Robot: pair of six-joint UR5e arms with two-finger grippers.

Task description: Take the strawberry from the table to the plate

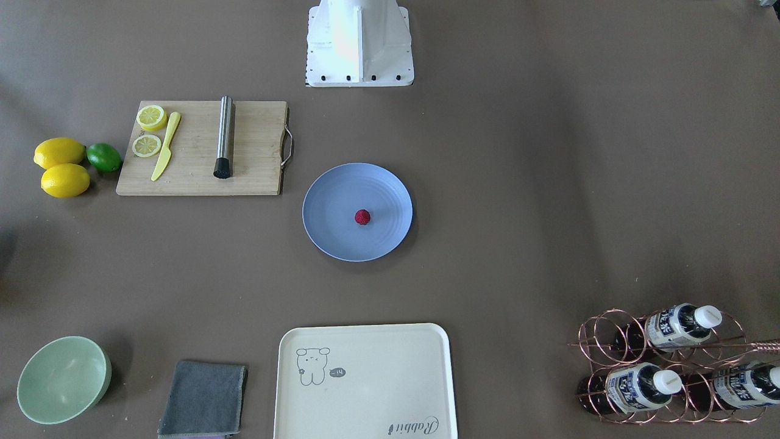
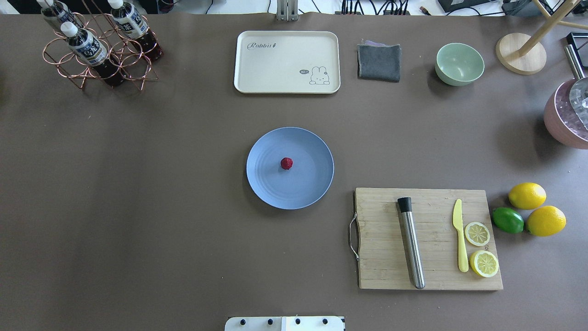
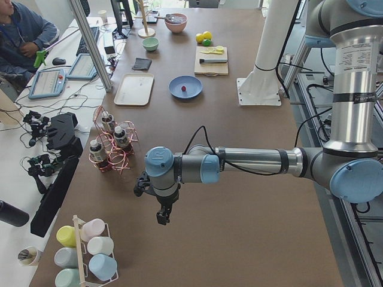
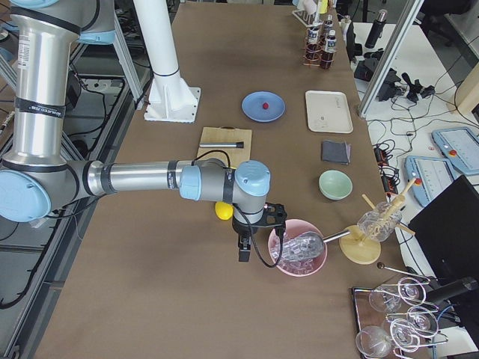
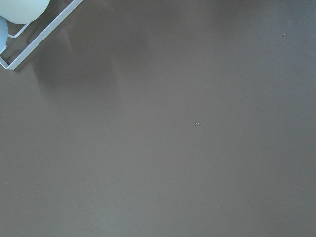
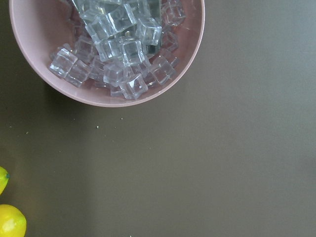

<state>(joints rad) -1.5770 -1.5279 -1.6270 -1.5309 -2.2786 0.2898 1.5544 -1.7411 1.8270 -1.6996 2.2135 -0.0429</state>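
The small dark-red strawberry [image 1: 362,217] [image 2: 286,163] lies near the middle of the round blue-grey plate [image 1: 329,213] [image 2: 312,184], which rests at the centre of the grey-brown table [image 1: 548,183]. Neither gripper is near it. My left gripper [image 3: 162,218] hangs over the table's left end, past the bottle rack; it shows only in the exterior left view, so I cannot tell if it is open or shut. My right gripper [image 4: 244,254] hangs at the right end beside a pink bowl of ice; I cannot tell its state either. No fingers show in the wrist views.
A wooden cutting board [image 2: 432,239] with a steel muddler, a yellow knife and lemon slices lies right of the plate, with two lemons [image 2: 527,195] and a lime beyond it. Along the far edge stand a cream tray [image 2: 287,62], grey cloth, green bowl [image 2: 459,63] and copper bottle rack [image 2: 98,50].
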